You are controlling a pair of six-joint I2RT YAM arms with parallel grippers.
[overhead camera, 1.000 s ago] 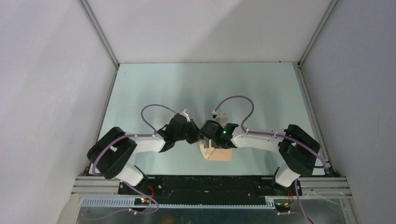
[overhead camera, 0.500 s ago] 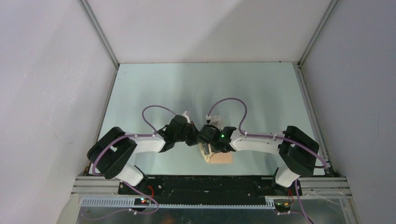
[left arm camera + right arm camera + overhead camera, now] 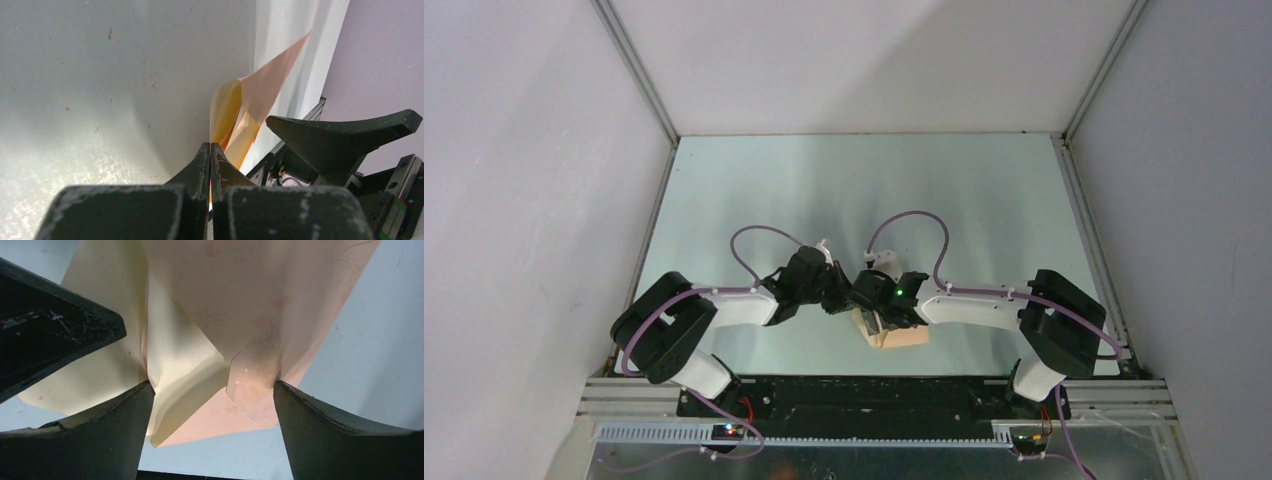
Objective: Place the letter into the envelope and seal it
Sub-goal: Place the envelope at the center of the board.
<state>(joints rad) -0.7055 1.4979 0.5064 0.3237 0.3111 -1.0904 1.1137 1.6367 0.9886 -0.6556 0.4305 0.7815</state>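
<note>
Since the envelope (image 3: 904,338) needs steadying at six o'clock on the bench (image 3: 824,190), clamped at its edge by left fingers (image 3: 200,167); straddled by right fingers (image 3: 100,440), spread apart, probably ready to press it shut.

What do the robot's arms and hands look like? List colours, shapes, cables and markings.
Both the left arm and the right arm have white links between bulky black joints, and each trails a looping purple cable. A green light glows on the right wrist. The left hand and right hand have black, wedge-shaped fingers with pale scuffs.
</note>
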